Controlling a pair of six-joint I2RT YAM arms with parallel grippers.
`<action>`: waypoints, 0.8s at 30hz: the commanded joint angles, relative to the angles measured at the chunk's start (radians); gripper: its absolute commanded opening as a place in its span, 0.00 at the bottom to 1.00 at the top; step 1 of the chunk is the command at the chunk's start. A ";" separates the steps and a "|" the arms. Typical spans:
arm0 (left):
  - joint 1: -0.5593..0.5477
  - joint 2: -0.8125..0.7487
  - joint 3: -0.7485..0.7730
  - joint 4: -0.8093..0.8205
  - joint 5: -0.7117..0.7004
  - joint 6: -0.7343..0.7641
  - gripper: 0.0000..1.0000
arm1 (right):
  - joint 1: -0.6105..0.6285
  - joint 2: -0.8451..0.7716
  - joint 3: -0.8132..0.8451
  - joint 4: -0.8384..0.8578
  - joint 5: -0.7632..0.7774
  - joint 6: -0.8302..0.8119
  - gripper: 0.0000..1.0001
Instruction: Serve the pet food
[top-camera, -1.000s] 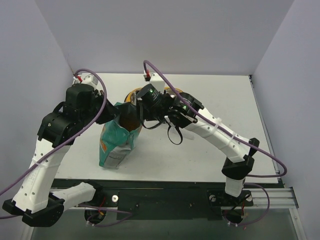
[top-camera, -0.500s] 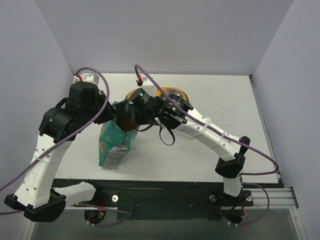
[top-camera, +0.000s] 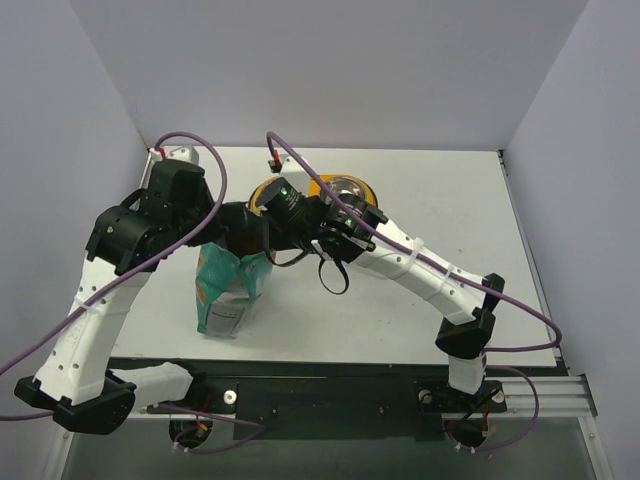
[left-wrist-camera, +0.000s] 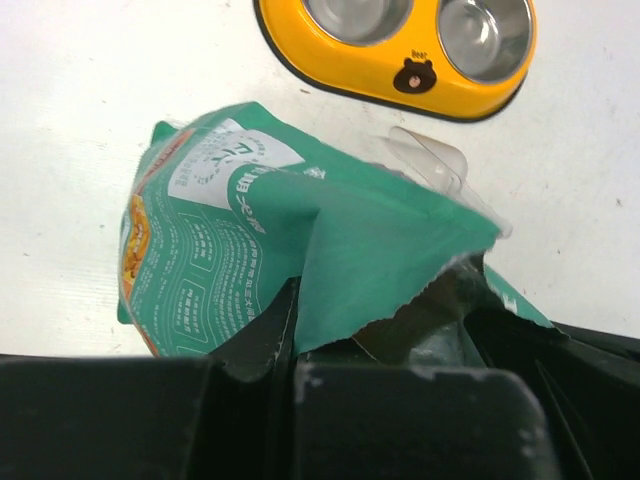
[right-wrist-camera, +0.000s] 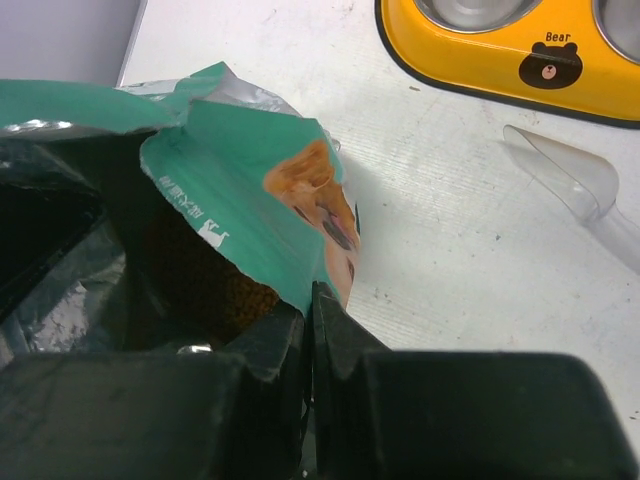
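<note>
left gripper (left-wrist-camera: 293, 335): clamped on crinkled teal foil bag (left-wrist-camera: 350, 240) rim | right gripper (right-wrist-camera: 309, 318): pinching its torn right rim | pet food (right-wrist-camera: 195, 282): brown granular kibble inside bag mouth | far: glossy yellow feeder (right-wrist-camera: 470, 62), clear scoop (right-wrist-camera: 565, 185)

Soft, even overhead light is falling on the flat white table (top-camera: 350, 320), and we are seeing only faint shadows beneath the white arms (top-camera: 415, 265). The round steel bowls (left-wrist-camera: 485, 35) are catching mild glare, the teal foil-lined bag (left-wrist-camera: 350, 230) is glinting along its silver lining, and the brown kibble pellets (right-wrist-camera: 205, 285) are sitting in deep shade. The black left gripper (left-wrist-camera: 290, 320) and right gripper (right-wrist-camera: 310, 310) are blurring nearest the lenses.
</note>
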 joint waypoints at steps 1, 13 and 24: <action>-0.002 -0.044 0.091 0.006 -0.160 0.005 0.00 | -0.018 -0.090 -0.066 0.013 0.035 -0.063 0.00; 0.001 0.131 0.510 -0.095 -0.658 0.050 0.00 | -0.016 0.123 0.150 0.289 -0.192 -0.033 0.00; 0.001 0.202 0.644 -0.004 -0.583 0.229 0.00 | -0.051 0.087 0.051 0.467 -0.248 0.036 0.00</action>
